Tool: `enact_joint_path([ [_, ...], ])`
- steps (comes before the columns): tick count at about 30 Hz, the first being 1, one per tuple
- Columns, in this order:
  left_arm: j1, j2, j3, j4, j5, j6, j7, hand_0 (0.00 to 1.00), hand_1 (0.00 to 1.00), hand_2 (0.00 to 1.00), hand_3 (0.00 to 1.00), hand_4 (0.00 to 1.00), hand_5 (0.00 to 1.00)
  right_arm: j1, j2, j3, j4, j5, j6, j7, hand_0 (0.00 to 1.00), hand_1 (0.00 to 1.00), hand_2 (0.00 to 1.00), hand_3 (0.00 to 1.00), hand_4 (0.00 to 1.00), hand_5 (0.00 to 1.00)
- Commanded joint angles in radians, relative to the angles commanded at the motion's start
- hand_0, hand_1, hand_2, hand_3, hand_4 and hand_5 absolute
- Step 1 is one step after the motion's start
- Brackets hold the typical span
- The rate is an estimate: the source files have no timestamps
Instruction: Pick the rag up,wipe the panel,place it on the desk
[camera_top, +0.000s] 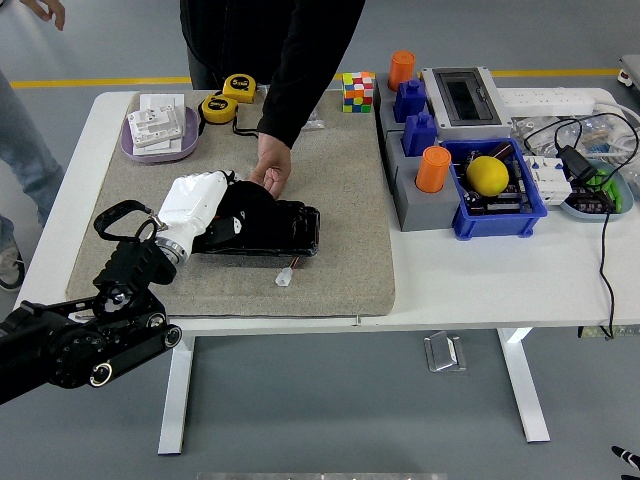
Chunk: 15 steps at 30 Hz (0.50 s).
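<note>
On the white desk (470, 280), a coarse grey felt mat (340, 230) covers the left half, and the glossy black panel (285, 228) lies toward its near edge. We press our left hand (205, 205) on the dark rag (240, 205), fingers curled onto it. A person's hand (270, 170) steadies the panel's far edge; we judge a hard push could bump it.

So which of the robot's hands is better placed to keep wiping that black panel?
The left. Its white-backed left hand already lies on the black rag over the long black panel on the grey mat. No right hand is in view. A person's hand steadies the panel's far edge.
</note>
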Motion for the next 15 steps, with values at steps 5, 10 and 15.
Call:
enact_joint_path([
  [5, -0.007, -0.013, 0.012, 0.001, -0.003, 0.001, 0.002, 0.2, 0.158, 0.529, 0.47, 0.117, 0.002, 0.002, -0.005, -0.002, 0.0, 0.0, 0.002, -0.002, 0.767, 0.575, 0.702, 0.614, 0.998, 0.562],
  [10, -0.013, -0.027, 0.024, -0.001, -0.008, 0.001, 0.006, 0.201, 0.158, 0.53, 0.471, 0.119, 0.002, 0.003, -0.009, -0.004, 0.0, 0.0, 0.003, -0.002, 0.767, 0.575, 0.702, 0.614, 0.998, 0.563],
  [15, -0.024, -0.045, 0.036, -0.005, -0.011, 0.001, 0.01, 0.201, 0.158, 0.531, 0.472, 0.122, 0.002, 0.003, -0.011, -0.009, 0.0, 0.001, 0.004, -0.003, 0.766, 0.575, 0.702, 0.614, 0.998, 0.562],
])
